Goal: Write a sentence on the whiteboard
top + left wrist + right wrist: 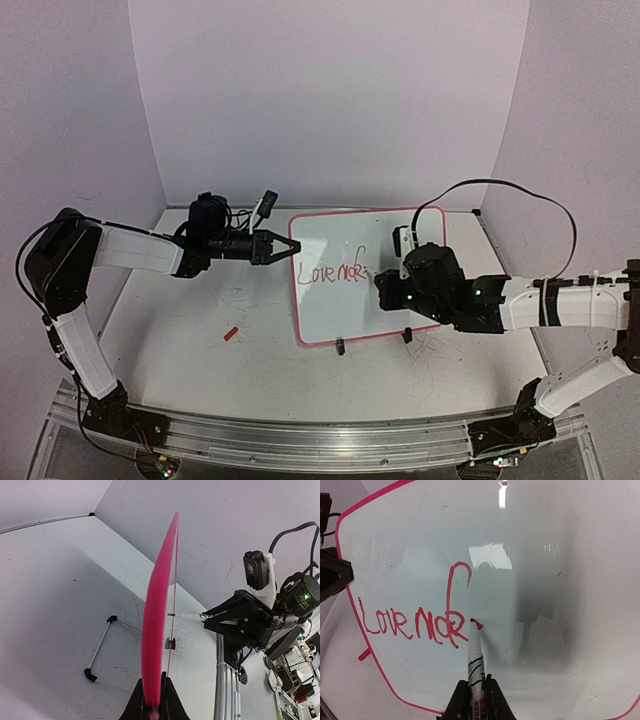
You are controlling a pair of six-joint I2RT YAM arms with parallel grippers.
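Right gripper [475, 694] pinching white red-tipped marker [475, 655], writing on glossy pink-rimmed whiteboard [555, 580]; left gripper [153, 698] clamping its rim. Thin red sentence [415, 625] seemingly reading "Love mak"; rest remaining.

The table [190, 320] middle is being blocked by the whiteboard [345, 300]; free room is being left to its left.

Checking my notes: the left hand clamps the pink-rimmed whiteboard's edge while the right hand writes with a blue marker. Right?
No, the white-barrelled marker in the right hand writes red, as the right wrist view shows. The rest holds.
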